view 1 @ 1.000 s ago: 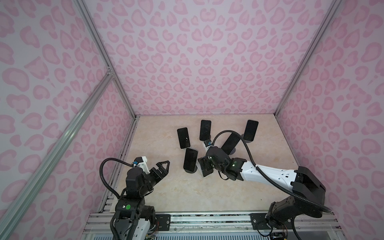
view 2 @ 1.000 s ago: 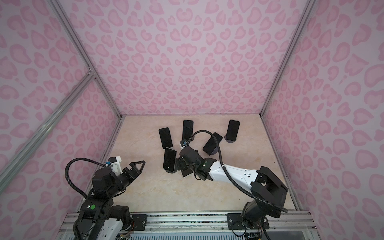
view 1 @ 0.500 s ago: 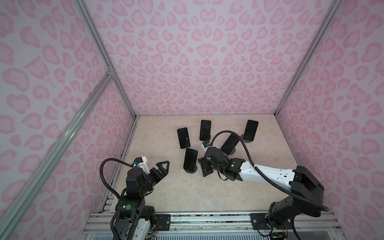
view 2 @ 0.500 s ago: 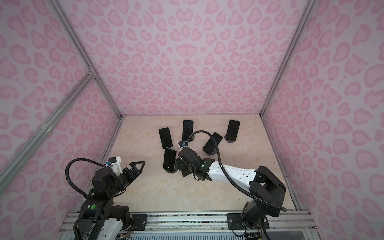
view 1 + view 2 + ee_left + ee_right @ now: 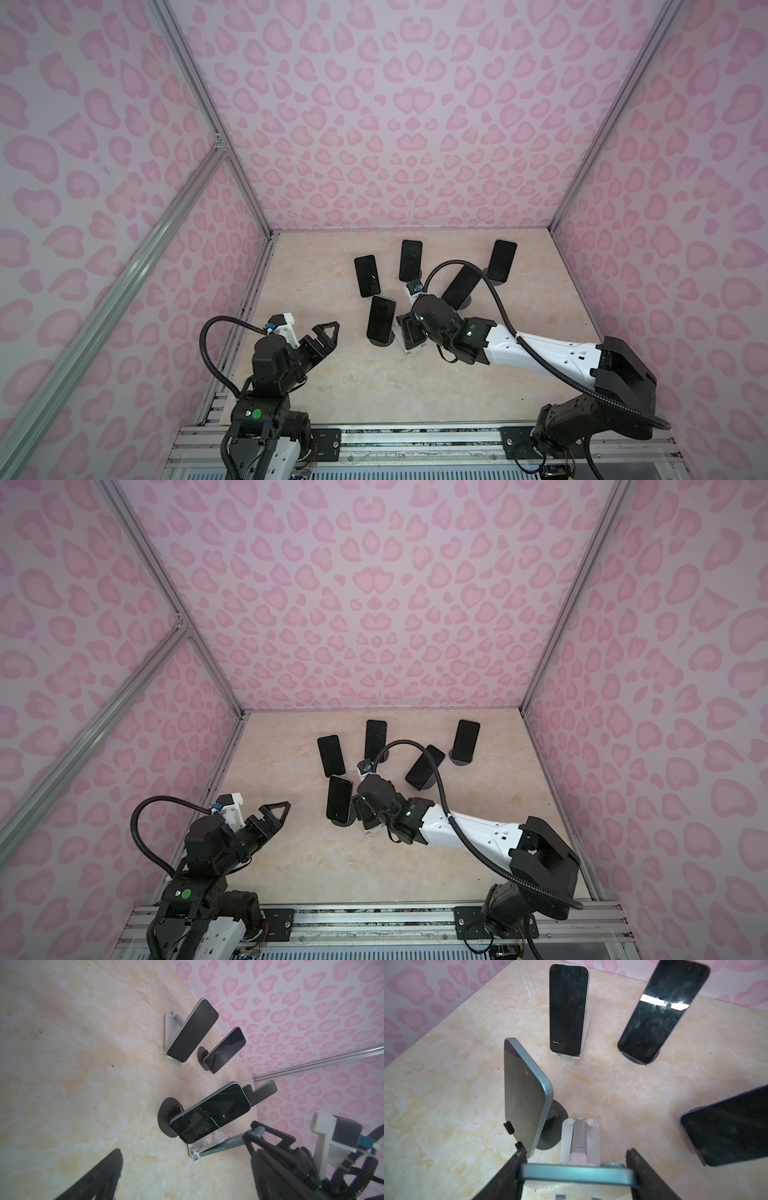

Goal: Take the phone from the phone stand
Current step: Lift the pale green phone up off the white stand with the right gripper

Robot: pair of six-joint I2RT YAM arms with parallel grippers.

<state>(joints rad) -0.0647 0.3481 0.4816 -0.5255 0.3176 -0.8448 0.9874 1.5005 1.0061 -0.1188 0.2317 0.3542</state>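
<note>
The right tool [image 5: 576, 1159] pinches the teal phone [image 5: 577, 1173] by its side edges, evidently to lift it off the white stand [image 5: 579, 1132]; the left tool [image 5: 324, 343] idles, spread, at the worktop's [image 5: 374, 395] eight o'clock.

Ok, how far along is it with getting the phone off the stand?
The lift has only just begun: five phones are still propped up. In hand: the right hand grips the teal phone by its sides while it is just coming off its white stand. What's left: lifting it clear. The left hand hangs open, idle.
</note>
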